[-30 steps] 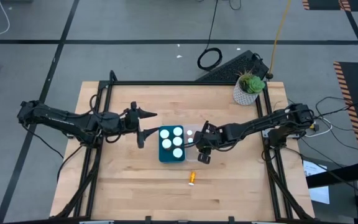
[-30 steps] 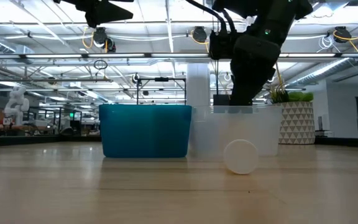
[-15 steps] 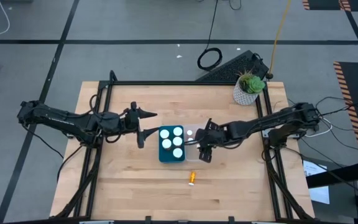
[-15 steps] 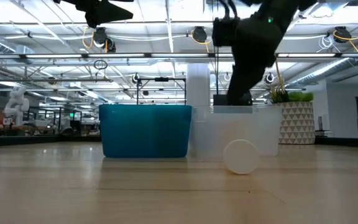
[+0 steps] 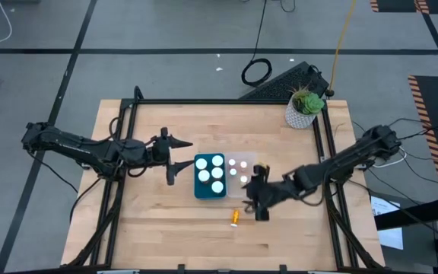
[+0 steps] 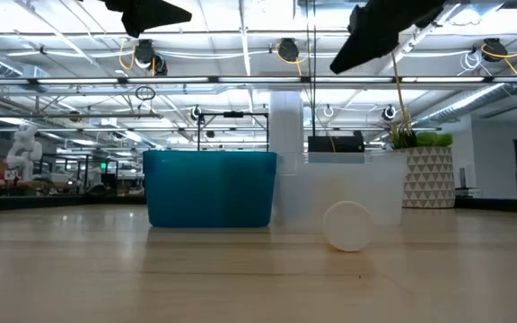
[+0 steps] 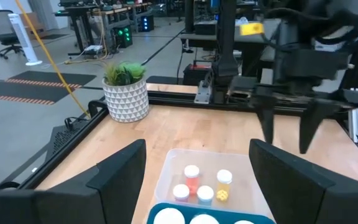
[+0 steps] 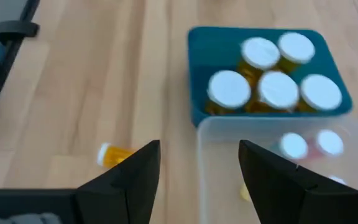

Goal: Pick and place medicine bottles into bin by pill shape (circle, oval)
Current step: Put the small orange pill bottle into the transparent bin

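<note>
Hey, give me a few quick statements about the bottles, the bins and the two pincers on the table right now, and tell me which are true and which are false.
1. Five white-capped bottles stand in the teal bin. True.
2. The clear bin is empty. False: it holds several bottles.
3. One amber bottle lies on the table outside both bins. True.
4. The right pincer grips a bottle. False: it is open and empty.
5. The left pincer is open beside the teal bin. True.

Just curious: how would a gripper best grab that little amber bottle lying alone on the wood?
Probably from above, fingers closing across the round body of the small amber bottle with a white cap. It lies on its side on the wooden table, clear of both bins, so its sides are free.
</note>
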Controlling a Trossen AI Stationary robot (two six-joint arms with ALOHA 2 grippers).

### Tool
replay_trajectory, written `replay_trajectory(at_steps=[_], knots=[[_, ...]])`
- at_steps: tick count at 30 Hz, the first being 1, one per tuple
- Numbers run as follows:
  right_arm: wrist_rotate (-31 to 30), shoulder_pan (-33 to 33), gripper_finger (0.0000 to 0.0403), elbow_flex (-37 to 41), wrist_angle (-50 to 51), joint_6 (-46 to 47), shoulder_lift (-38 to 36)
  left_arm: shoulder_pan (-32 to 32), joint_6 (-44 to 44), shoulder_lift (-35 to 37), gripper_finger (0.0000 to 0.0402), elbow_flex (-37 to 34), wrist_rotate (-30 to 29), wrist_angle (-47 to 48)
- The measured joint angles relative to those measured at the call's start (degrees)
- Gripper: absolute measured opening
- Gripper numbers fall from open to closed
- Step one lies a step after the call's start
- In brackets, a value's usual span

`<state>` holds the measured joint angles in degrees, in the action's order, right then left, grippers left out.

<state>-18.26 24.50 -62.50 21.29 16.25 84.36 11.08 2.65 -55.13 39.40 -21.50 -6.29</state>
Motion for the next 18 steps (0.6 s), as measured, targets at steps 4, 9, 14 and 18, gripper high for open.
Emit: replay_trajectory(at_steps=[4,9,14,18], knots=[[-2.95,4.63,0.0212,0.0,-4.31,-0.04,2.86,0.44,0.53,0.0,0.0285,0.0,0.0,0.19],[-6.04,8.76,0.0212,0.0,-9.72,2.31,7.04,2.44,1.03,-0.2,0.0285,0.02,-0.24,1.1],[-7.68,12.72,0.0203,0.0,-12.01,8.58,10.74,9.16,-1.86,-3.91,0.0285,-0.07,-0.2,2.05],[-8.86,15.97,0.0197,0.0,-12.53,13.13,14.34,15.06,-2.33,-9.41,0.0285,0.02,-2.49,-2.16]])
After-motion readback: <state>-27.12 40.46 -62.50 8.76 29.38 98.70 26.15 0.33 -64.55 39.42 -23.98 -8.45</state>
